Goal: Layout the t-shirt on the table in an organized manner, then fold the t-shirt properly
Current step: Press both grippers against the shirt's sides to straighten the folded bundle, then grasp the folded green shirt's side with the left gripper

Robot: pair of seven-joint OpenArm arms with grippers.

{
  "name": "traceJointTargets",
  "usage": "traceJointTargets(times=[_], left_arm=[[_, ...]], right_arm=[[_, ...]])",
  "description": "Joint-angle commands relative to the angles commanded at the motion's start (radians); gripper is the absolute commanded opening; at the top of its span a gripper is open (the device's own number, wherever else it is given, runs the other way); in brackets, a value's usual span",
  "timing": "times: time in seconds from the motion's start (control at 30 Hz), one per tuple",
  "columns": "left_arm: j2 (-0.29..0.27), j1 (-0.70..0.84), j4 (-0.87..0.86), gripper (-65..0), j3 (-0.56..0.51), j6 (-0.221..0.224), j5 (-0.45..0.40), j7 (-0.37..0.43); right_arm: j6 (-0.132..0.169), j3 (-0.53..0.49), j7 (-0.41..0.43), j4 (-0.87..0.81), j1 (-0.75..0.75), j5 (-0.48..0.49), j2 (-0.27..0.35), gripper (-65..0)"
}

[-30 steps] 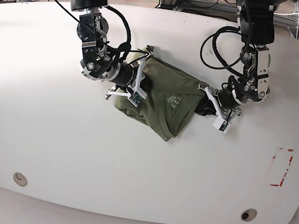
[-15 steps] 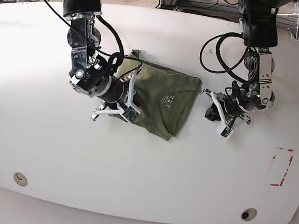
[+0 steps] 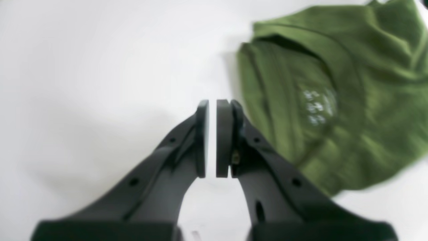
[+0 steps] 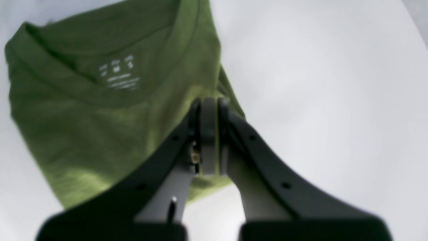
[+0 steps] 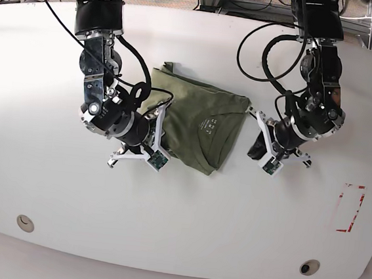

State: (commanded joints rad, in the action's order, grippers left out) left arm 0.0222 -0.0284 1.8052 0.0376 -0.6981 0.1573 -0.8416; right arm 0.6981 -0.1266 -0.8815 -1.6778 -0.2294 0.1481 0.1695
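The olive-green t-shirt [image 5: 198, 117] lies as a folded bundle in the middle of the white table [image 5: 184, 225], collar and printed label facing up. My right gripper [image 5: 151, 140] hovers at the shirt's lower left edge. In the right wrist view this gripper [image 4: 209, 100] has its pads pressed together, and the t-shirt [image 4: 100, 100] lies beneath and to the left. My left gripper [image 5: 256, 149] stands just off the shirt's right side. In the left wrist view this gripper [image 3: 212, 103] shows only a thin slit with bare table behind it, and the t-shirt [image 3: 334, 100] lies apart to the right.
A red tape rectangle [image 5: 349, 208] marks the table's right side. Two round grommets [image 5: 25, 222] [image 5: 309, 267] sit near the front edge. Black cables loop from both arms above the shirt, and frames and cords [image 5: 252, 1] crowd the far edge.
Both grippers have drawn back from the shirt: the right one down and to the left, the left one off the shirt's right corner. The shirt now lies flatter.
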Motion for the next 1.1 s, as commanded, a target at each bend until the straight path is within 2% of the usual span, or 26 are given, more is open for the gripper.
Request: traceJointTargets(times=[0.3, 0.47, 0.73, 0.93, 1.1], left_arm=[[0.0, 0.051, -0.097, -62.6, -0.124, 0.0, -0.002, 0.011], [0.006, 0.048, -0.232, -62.6, -0.127, 0.0, -0.005, 0.084], [0.048, -0.043, -0.479, -62.6, -0.13, 0.0, -0.015, 0.17], [0.066, -0.137, -0.654, -62.6, -0.124, 0.0, -0.015, 0.222], [0.083, -0.187, -0.703, -62.6, -0.124, 0.0, -0.012, 0.245]], right_arm=[[0.0, 0.0, 0.181, 0.238, -0.021, 0.006, 0.04, -63.7], [0.0, 0.0, 0.227, 0.296, -0.005, 0.006, 0.06, -63.7], [0.0, 0.0, 0.215, 0.204, 0.094, 0.006, 0.066, -63.7], [0.0, 0.002, 0.129, 0.071, 0.175, 0.006, 0.058, -63.7], [0.0, 0.002, 0.068, -0.038, 0.23, 0.002, 0.031, -63.7]])
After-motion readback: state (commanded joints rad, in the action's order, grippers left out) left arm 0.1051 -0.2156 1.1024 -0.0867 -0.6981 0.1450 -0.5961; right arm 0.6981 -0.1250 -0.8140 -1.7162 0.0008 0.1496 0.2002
